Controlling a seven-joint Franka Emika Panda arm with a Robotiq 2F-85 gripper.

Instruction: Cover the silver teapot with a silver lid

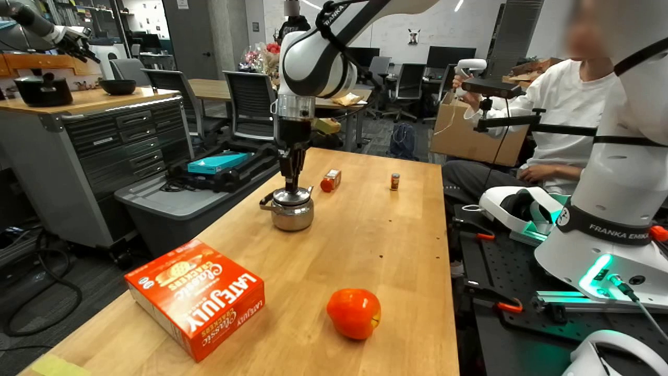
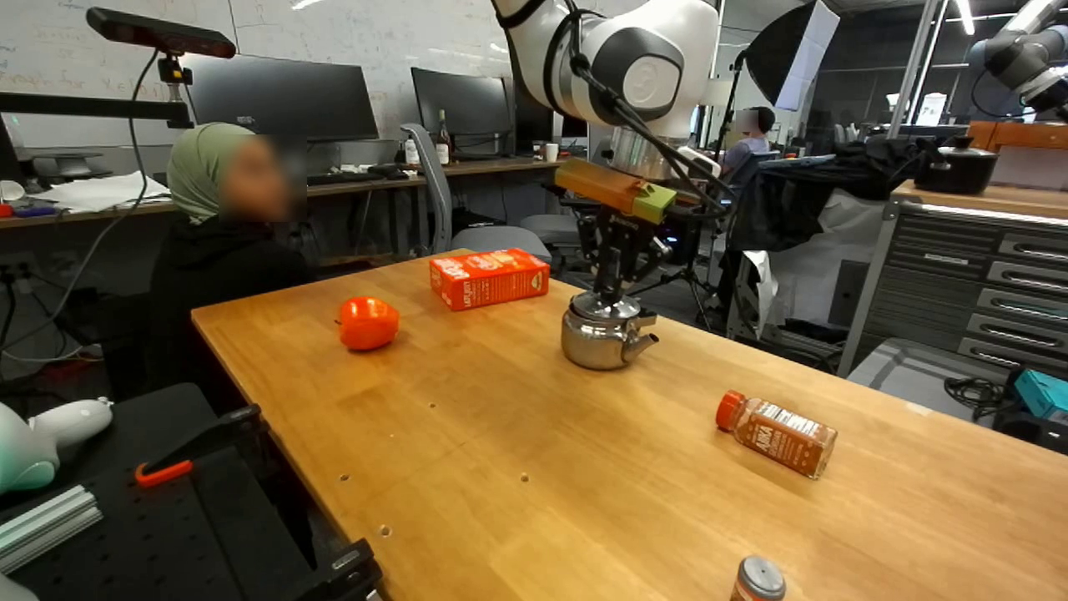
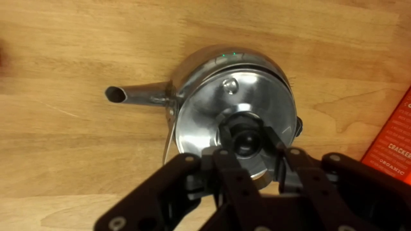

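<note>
1. The jaws stand on either side of the black knob [image 3: 247, 143] of the silver lid [image 3: 244, 96], drawn in close, and by their look they grip it. They point nearly straight down over the silver teapot [image 2: 588, 349].

2. The lid covers the teapot's mouth and looks about level in both exterior views. In the wrist view a dark line runs between its edge and the teapot's shoulder; I cannot tell whether that is a gap or a shadowed rim, so full seating is unproven.

3. The step in hand is probably seating the lid and letting go. To do it well, ease straight down, centre it over the mouth, and wait for even contact all round. Then part the jaws only slightly and rise plumb, so neither jaw drags the knob and tips the lid.

4. The teapot stands upright on the desk [image 1: 360, 235]. Its spout [image 3: 144, 94] and handle [image 1: 266, 202] sit near the lid; keep off both, as a sideways nudge could swivel so small a vessel.

5. On the teapot's spout side, a spice bottle [image 2: 780, 438] lies flat, cap end nearer. A spice jar [image 1: 395, 181] stands well apart from the teapot. Away from the spout lies the Late July cracker box [image 1: 195, 295].
</note>
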